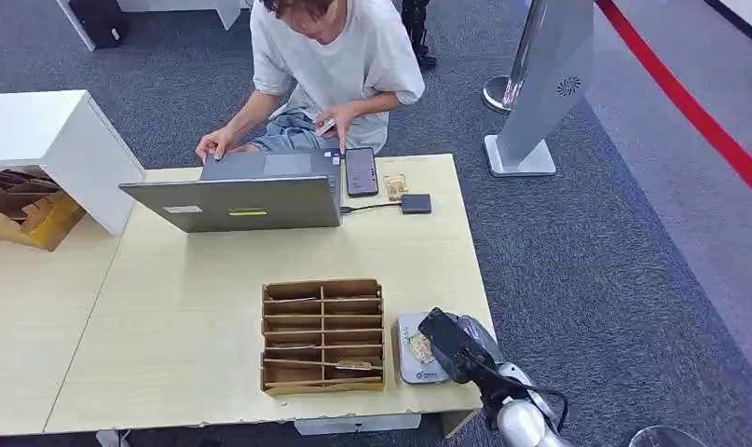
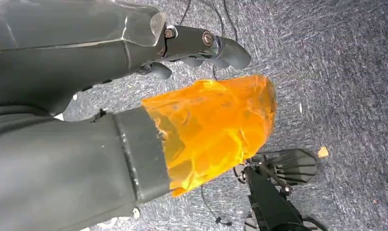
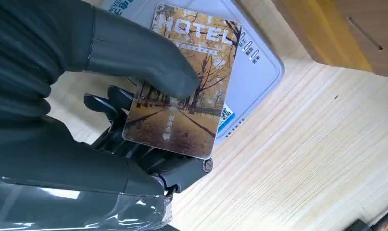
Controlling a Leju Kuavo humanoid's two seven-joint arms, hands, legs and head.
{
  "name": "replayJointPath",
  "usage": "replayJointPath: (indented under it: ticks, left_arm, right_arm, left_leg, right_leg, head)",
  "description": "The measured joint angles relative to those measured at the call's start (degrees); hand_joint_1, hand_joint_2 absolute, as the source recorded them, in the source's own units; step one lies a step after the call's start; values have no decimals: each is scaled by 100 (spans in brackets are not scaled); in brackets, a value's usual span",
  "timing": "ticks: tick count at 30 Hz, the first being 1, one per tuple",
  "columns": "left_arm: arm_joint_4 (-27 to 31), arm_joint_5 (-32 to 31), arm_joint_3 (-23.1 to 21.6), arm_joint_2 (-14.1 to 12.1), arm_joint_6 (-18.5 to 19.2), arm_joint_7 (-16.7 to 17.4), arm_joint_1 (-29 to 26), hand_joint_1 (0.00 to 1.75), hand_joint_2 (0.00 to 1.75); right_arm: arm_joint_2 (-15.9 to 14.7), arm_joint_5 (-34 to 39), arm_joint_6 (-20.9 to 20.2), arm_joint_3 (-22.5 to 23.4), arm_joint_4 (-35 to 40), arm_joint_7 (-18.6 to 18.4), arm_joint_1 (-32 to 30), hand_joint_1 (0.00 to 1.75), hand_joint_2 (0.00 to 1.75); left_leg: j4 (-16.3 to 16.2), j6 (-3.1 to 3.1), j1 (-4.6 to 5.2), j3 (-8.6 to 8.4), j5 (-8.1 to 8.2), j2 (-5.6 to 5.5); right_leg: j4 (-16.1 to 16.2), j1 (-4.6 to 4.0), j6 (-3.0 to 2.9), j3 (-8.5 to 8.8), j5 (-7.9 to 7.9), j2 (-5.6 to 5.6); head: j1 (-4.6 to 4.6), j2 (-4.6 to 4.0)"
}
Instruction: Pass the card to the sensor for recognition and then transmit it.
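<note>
My right hand [image 3: 148, 115] pinches a hotel card [image 3: 187, 86] printed with an autumn road, thumb on its face and fingers beneath. The card hovers over the flat grey-white sensor pad [image 3: 259, 67]. In the head view the right hand [image 1: 456, 343] sits over the sensor pad [image 1: 411, 371] at the table's front right, with a bit of the card [image 1: 420, 348] showing. My left hand [image 2: 201, 45] hangs over the carpet with its fingers curled in, holding nothing; an orange-taped thumb [image 2: 216, 125] lies in front of it.
A wooden slotted card box [image 1: 322, 335] stands just left of the sensor. At the table's far side a seated person works at a laptop [image 1: 246, 191], with a phone [image 1: 361, 171] and a small black hub [image 1: 415, 203] beside it. A white shelf [image 1: 55, 149] stands left.
</note>
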State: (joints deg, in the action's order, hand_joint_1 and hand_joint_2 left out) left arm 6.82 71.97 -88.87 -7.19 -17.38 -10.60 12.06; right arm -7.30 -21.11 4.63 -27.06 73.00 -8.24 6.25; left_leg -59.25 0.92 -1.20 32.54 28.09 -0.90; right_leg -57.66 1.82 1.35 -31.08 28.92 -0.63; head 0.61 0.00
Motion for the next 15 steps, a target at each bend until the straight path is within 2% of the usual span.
replayJointPath:
  ticks: [15]
  left_arm:
    - [-2,0,0,0,-2,17,0,0,0]
  right_arm:
    - [13,0,-4,11,-33,0,2,175,175]
  left_leg:
    - [0,0,0,0,0,0]
  right_leg:
    - [0,0,0,0,0,0]
  head:
    - [2,0]
